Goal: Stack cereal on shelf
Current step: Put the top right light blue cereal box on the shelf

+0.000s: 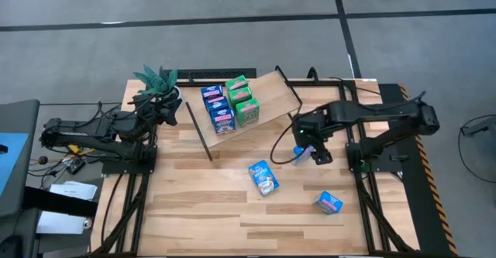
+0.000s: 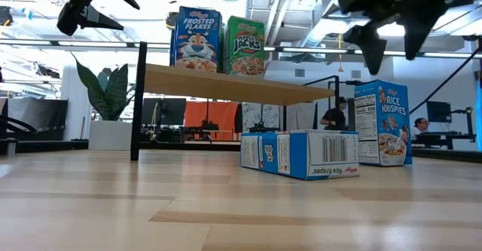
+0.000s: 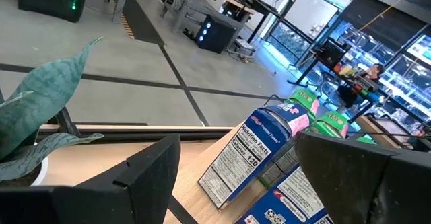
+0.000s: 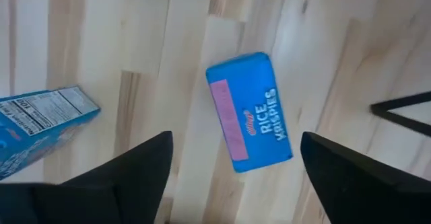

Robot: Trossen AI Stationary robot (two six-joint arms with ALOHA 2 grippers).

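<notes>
The shelf point(image 1: 271, 87) is a tilted wooden board on black rod legs at the table's far middle. Blue boxes point(image 1: 218, 108) and green boxes point(image 1: 245, 103) stand on it; the low view shows a Frosted Flakes box point(image 2: 196, 38) and an Apple Jacks box point(image 2: 246, 46) there. A blue Rice Krispies box point(image 4: 249, 113) stands upright on the table. My right gripper point(image 1: 312, 148) hangs open above it, touching nothing. My left gripper point(image 1: 165, 112) is open and empty, left of the shelf.
A blue box point(image 1: 263, 177) lies flat on the table's middle, and another point(image 1: 328, 204) stands upright nearer the front right. A potted plant point(image 1: 159, 84) stands at the far left beside my left gripper. People sit at desks in the room behind point(image 2: 335, 115).
</notes>
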